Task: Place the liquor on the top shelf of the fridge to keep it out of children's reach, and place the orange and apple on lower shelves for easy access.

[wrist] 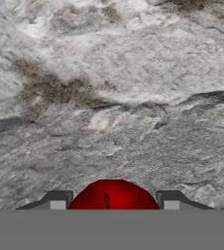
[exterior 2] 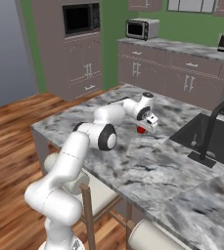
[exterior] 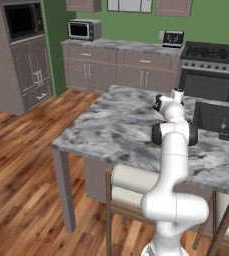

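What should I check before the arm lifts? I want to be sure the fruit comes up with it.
1. Apple centred between the jaws: ok.
2. Fingertips level with the apple's sides: ok.
3. Jaws pressing the apple: cannot tell; the contact is hidden.
4. Gripper low over the marble counter, red fruit under it: ok.
5. Counter beside the apple free of other things: ok.
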Tool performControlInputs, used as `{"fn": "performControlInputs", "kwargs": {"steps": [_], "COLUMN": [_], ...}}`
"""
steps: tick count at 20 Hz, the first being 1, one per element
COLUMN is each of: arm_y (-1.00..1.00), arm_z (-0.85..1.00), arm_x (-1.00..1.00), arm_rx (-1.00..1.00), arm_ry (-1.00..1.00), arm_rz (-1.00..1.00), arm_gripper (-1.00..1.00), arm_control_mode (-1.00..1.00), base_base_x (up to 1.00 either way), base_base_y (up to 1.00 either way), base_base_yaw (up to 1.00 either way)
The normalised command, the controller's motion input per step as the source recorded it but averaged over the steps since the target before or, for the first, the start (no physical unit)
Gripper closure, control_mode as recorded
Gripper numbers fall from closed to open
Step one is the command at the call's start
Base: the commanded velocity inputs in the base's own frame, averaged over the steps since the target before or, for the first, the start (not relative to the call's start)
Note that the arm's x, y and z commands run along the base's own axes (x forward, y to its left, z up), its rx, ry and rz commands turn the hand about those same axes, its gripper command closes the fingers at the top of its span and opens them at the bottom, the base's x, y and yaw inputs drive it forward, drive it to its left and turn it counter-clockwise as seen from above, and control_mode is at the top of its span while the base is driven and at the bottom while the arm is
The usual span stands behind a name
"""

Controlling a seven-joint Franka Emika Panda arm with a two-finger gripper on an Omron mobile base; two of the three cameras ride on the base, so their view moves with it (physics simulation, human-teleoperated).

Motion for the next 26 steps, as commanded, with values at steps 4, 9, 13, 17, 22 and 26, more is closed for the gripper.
{"fn": "performControlInputs", "kwargs": {"steps": [4,9,13,17,22,26], "arm_y": [0.0,0.01,0.02,0.24,0.36,0.43], "arm_z": [-0.13,0.0,0.0,0.01,0.49,0.97], "arm_x": [-0.28,-0.85,-1.0,-1.0,-1.0,-1.0], "arm_rx": [0.0,0.0,0.0,-0.01,-0.04,-0.07], "arm_ry": [0.0,0.0,0.0,-0.01,-0.09,-0.15], "arm_rz": [0.0,0.0,0.01,0.04,0.07,0.12], "arm_gripper": [1.0,1.0,1.0,1.0,1.0,1.0], "arm_control_mode": [-1.0,-1.0,-1.0,-1.0,-1.0,-1.0], "base_base_x": [0.0,0.0,0.0,0.0,0.0,0.0], "base_base_y": [0.0,0.0,0.0,0.0,0.0,0.0], "base_base_yaw": [0.0,0.0,0.0,0.0,0.0,0.0]}}
